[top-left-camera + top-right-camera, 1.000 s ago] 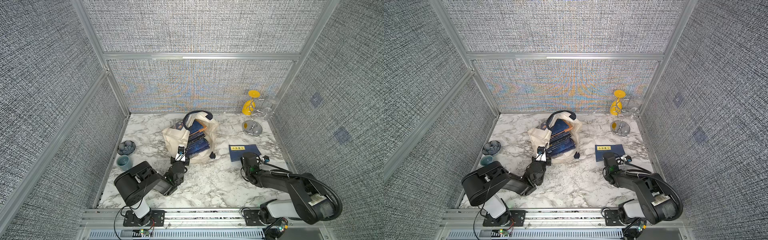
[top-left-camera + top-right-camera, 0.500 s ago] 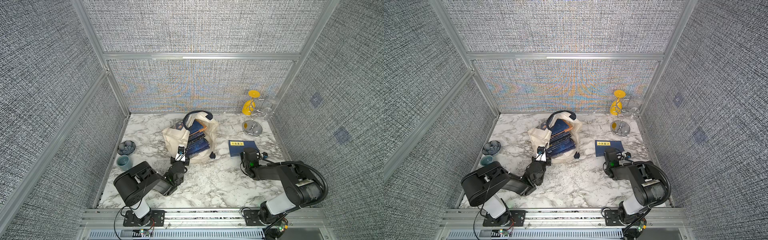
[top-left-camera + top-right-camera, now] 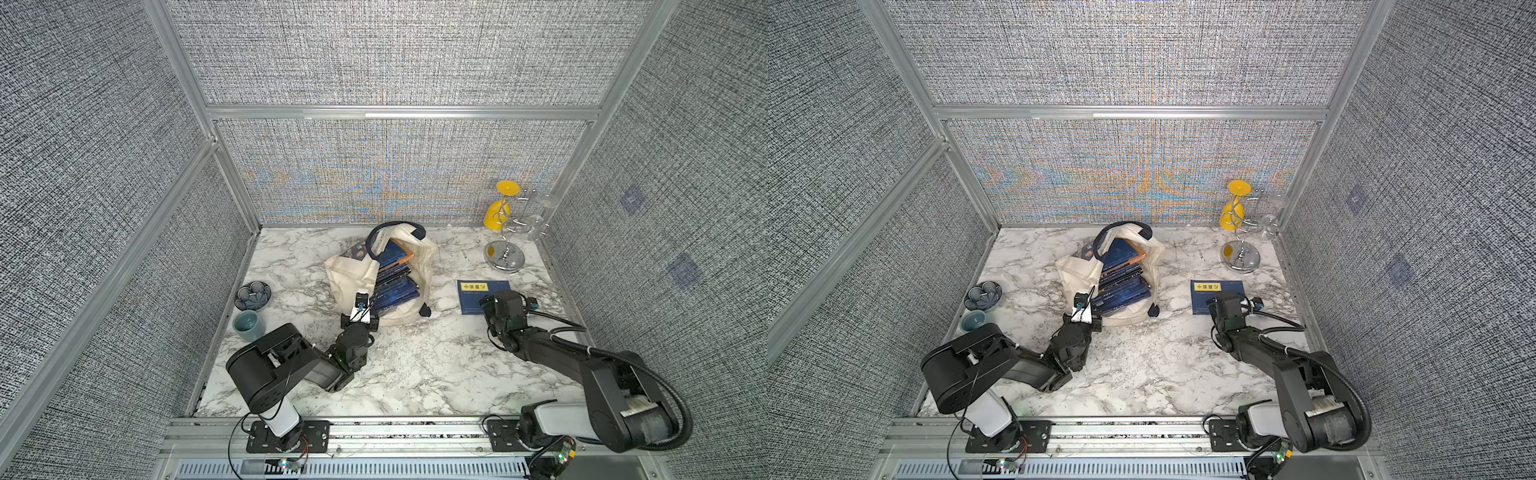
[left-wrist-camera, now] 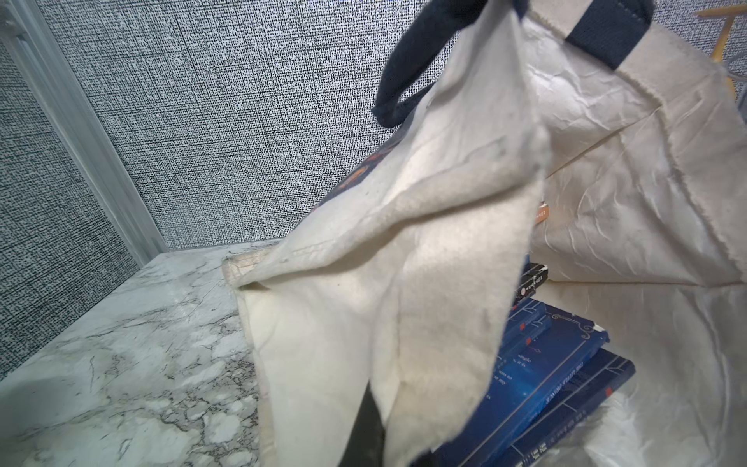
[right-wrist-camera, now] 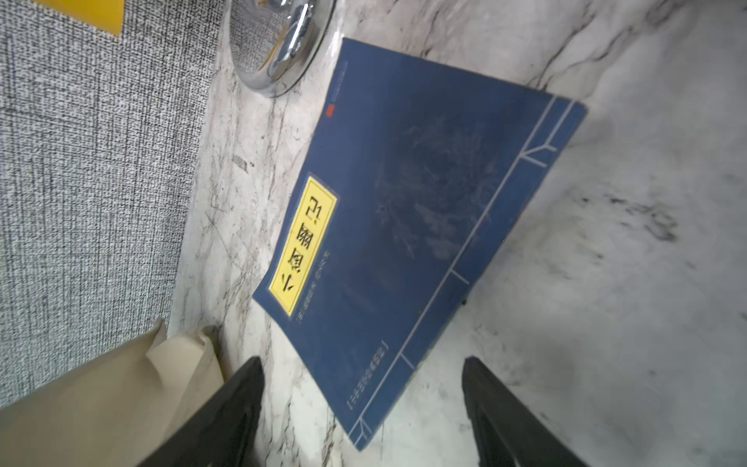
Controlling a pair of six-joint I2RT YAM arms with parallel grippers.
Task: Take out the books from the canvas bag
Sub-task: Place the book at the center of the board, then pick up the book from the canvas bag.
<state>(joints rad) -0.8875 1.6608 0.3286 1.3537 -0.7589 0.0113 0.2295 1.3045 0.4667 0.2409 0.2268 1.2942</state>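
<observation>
The books (image 3: 392, 286) are stacked flat inside the canvas bag (image 3: 345, 270); one loose book (image 3: 482, 293) is laid apart on the marble table (image 3: 415, 353). The bag's rim appears to be pinched by the left gripper (image 3: 368, 311). The right gripper (image 5: 361, 364), jaws spread, is held at the loose book, with the stack to its left.

1. Canvas bag (image 3: 349, 274): cream fabric, slumped open on the marble tabletop (image 3: 415, 365), with a navy handle arching at its 12 o'clock end and crumpled pale lining showing.
2. Stacked books (image 3: 392, 286): several thin navy-blue volumes lie flat inside the bag, unevenly fanned.
3. Lone book (image 3: 473, 296): navy cover with a yellow title label, lying flat at the bag's 3 o'clock, apart from it.
</observation>
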